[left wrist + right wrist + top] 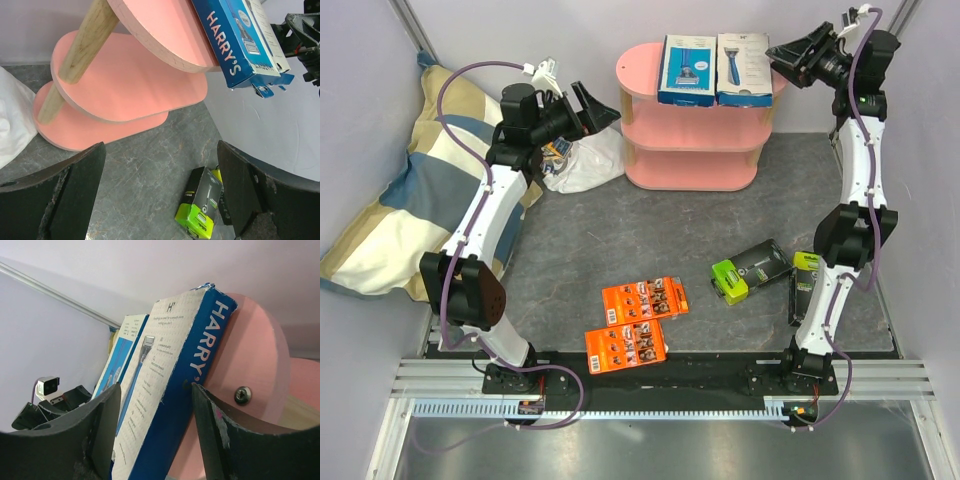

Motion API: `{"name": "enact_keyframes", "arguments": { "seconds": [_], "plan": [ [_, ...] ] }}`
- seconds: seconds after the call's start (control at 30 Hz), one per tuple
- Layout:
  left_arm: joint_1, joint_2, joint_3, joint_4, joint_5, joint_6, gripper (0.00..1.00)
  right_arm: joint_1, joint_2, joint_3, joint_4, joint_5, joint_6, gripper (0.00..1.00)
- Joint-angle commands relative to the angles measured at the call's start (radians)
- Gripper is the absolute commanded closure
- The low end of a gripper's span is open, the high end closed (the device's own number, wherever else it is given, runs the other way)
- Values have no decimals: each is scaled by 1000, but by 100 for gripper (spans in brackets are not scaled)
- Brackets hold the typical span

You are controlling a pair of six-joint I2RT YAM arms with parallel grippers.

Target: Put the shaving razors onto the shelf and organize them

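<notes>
Part shut, the right fingers [796, 60] straddle the edge of the white box [741, 68], which stands with the blue box [687, 70] atop the shelf [636, 72]. The left fingers [598, 104], spread empty, hover left of it. Two orange cards [645, 298] [625, 347], the lime-green-and-black box [752, 270] and the black box [800, 290] lie on the desk [600, 230].

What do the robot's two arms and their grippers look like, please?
Both the left arm and right arm have white link shells between bulky black joints, with a purple cable running along each. The left gripper and right gripper are black, with broad, wedge-shaped fingers whose edges look scuffed.
</notes>
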Motion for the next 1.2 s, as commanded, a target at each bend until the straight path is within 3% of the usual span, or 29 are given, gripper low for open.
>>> {"name": "enact_keyframes", "arguments": {
  "seconds": [0.0,0.27,0.5,0.9,1.1,1.17],
  "plan": [
    [-5,-20,17,10,9,42,1,42,29,21,15,5,17,33],
    [-7,-37,-6,1,-25,58,0,-7,-52,-84,18,98,-15,30],
    [-7,-86,-100,-5,-63,85,0,-58,-277,-274,21,215,-110,25],
    [-13,-254,-484,15,-89,76,0,19,-805,-1020,9,295,-353,21],
    [-74,-276,-619,32,-99,53,0,158,-937,-1319,-45,368,-437,21],
    [-122,-279,-650,38,-125,38,0,258,-950,-1408,-42,390,-452,21]
  ]
}}
